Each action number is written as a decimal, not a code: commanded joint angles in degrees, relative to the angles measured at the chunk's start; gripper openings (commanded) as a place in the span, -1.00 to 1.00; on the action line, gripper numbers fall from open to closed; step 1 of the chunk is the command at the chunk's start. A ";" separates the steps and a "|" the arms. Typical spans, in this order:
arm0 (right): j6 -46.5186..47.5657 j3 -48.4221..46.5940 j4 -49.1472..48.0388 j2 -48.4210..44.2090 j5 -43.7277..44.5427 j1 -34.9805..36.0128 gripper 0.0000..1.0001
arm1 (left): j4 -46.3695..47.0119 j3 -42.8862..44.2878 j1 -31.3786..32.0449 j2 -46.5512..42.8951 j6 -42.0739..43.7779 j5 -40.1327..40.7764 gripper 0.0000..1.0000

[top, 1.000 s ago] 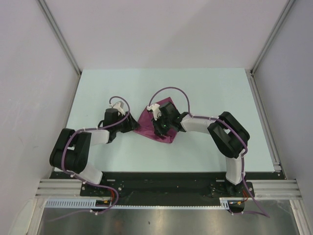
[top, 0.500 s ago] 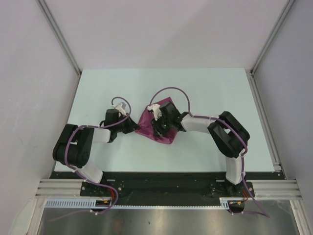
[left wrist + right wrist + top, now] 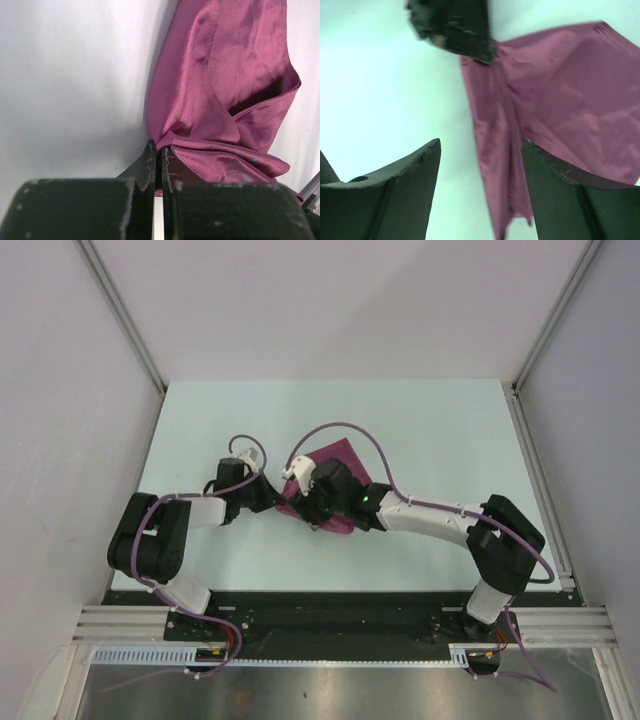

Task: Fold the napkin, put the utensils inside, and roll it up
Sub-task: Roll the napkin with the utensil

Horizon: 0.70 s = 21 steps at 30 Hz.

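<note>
Napkin [image 3: 348, 454] work is at the folding stage, as we judge it. Going from the biggest thing down, the pale desk [image 3: 450, 430] carries the plum cloth a little left of its middle, between the two wrists. From above, part of the cloth is covered by the right arm.

In the wrist views the napkin is doubled over itself. One flap lies across another with a curved loose edge, and its left side is gathered into long wrinkles. We would call that a rough fold in progress, not a flat, squared one.

Our left tool [image 3: 159, 150] has its jaws pressed almost together, and they pinch the napkin's near-left corner low against the desk. Our right tool [image 3: 481, 145] hangs just above the same wrinkled side with its jaws spread wide and nothing between them. The left tool's tip shows just beyond it.

We cannot find the utensils in any view. They may be hidden under the cloth or an arm, and we cannot tell which. By our reading, three things are left: the fold needs flattening, the utensils have to go inside, and the whole roll is yet to be made.
</note>
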<state>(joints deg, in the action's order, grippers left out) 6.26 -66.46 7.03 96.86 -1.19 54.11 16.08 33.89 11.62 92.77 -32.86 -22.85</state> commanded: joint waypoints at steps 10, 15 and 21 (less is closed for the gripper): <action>9.02 3.00 -19.50 11.33 27.99 12.60 0.40 | -12.91 4.52 0.16 0.83 -0.01 -2.20 -1.00; 12.01 1.25 -22.14 16.77 31.42 14.27 0.36 | -14.67 4.87 0.16 0.04 0.25 -1.76 -1.00; 13.60 -0.43 -22.24 20.82 33.88 15.15 0.15 | -15.37 5.05 0.16 -0.57 0.34 -1.67 -0.99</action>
<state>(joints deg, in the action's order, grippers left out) 18.00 -64.75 -13.23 114.69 28.99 68.84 5.58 38.22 11.60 92.79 -32.99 -23.59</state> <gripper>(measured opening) 0.634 0.024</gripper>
